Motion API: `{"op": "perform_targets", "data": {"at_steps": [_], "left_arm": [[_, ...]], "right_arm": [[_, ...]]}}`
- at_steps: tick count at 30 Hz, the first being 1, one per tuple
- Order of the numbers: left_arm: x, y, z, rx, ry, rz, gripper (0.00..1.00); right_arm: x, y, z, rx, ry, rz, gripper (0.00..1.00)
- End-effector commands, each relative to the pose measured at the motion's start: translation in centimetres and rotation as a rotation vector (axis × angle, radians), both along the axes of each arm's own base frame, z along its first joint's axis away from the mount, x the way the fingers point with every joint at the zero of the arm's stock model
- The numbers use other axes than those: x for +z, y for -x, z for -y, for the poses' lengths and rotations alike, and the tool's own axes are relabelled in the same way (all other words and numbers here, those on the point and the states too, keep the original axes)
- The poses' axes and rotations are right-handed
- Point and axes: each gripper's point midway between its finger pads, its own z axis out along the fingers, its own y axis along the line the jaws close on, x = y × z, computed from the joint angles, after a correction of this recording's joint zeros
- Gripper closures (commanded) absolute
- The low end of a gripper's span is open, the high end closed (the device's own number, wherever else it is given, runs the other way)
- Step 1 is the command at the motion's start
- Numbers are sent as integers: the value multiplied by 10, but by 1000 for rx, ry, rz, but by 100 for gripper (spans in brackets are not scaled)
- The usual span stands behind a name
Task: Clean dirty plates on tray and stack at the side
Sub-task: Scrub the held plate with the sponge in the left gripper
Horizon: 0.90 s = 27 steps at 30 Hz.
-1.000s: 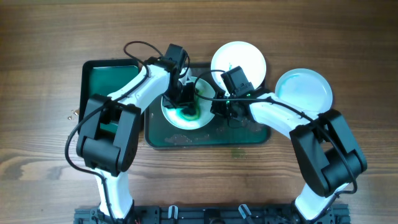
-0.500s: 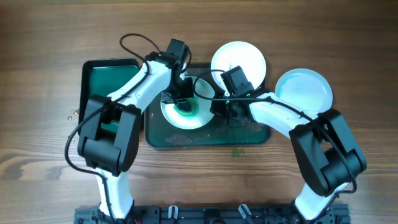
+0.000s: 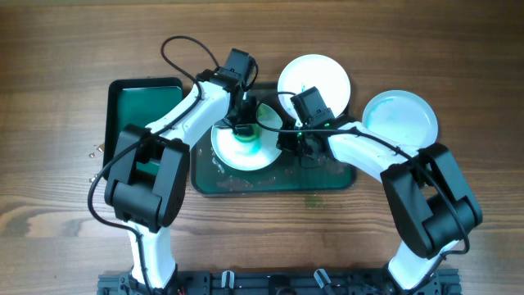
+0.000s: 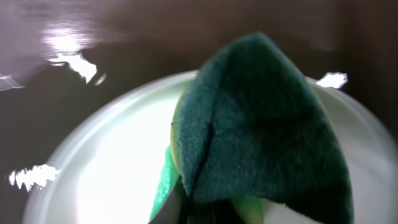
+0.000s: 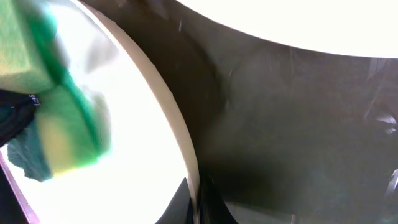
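Observation:
A white plate (image 3: 233, 152) lies on the dark green tray (image 3: 327, 179). My left gripper (image 3: 244, 129) is shut on a green sponge (image 4: 261, 124) and presses it on this plate (image 4: 112, 162). My right gripper (image 3: 293, 141) is shut on the plate's right rim (image 5: 186, 155). The sponge also shows in the right wrist view (image 5: 56, 130). A second white plate (image 3: 314, 78) lies at the tray's far edge. A third plate (image 3: 399, 117) lies on the table to the right of the tray.
A smaller bright-green tray (image 3: 141, 102) stands to the left of the dark tray. Wet smears lie on the dark tray's front part (image 3: 237, 182). A small green spot (image 3: 311, 199) marks the table in front of the tray.
My left gripper has moved the sponge across the plate, from its lower middle towards its far side. Green still shows on the plate. The right arm has not moved.

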Motion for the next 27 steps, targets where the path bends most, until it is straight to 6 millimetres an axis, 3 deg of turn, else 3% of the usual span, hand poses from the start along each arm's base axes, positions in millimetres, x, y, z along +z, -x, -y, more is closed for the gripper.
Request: {"op": "perform_targets", "data": {"at_steps": [1, 6, 8, 11, 13, 17, 20, 23, 27], "left_arm": [[2, -2, -57, 166, -282, 44, 96], [-5, 44, -47, 119, -226, -169, 96], [-7, 63, -23, 15, -97, -267, 96], [2, 81, 27, -187, 201, -353, 96], [10, 83, 49, -260, 334, -350, 96], [11, 58, 61, -280, 373, -240, 96], [5, 27, 51, -190, 286, -128, 96], [-2, -2, 13, -17, 81, -14, 96], [0, -16, -31, 74, -95, 44, 96]], "right_arm": [[-16, 8, 4, 12, 24, -43, 96], [-16, 8, 4, 12, 24, -43, 96], [-16, 8, 4, 12, 24, -43, 96], [-16, 8, 3, 12, 22, -43, 96], [-16, 8, 3, 14, 20, -45, 96], [-16, 8, 3, 16, 18, -46, 96], [-16, 9, 2, 18, 15, -48, 96], [-16, 10, 2, 20, 13, -52, 96], [-16, 11, 2, 37, 15, -49, 96]]}}
